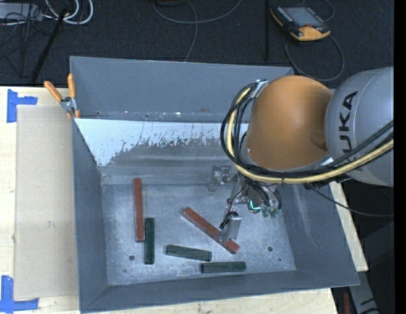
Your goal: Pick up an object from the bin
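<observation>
**Gripper low over a slanted red-brown stick, right of the bin's middle**

On the floor of the grey metal bin [90,227], furthest left, a red-brown stick [138,209] lies with its long axis running from the back wall toward the front. Just beside its near end, a dark green stick [149,241] lies the same way. Further right, two more dark green sticks lie almost crosswise: one [188,252] slightly tilted, the other [223,266] nearer the front wall. Right of the middle, a second red-brown stick [201,222] runs diagonally, its upper end pointing back-left and its lower end front-right. The gripper [230,227] is down at this stick's lower-right part, under the arm's orange cover [287,123]. Whether the gripper is apart or closed cannot be told.
</observation>
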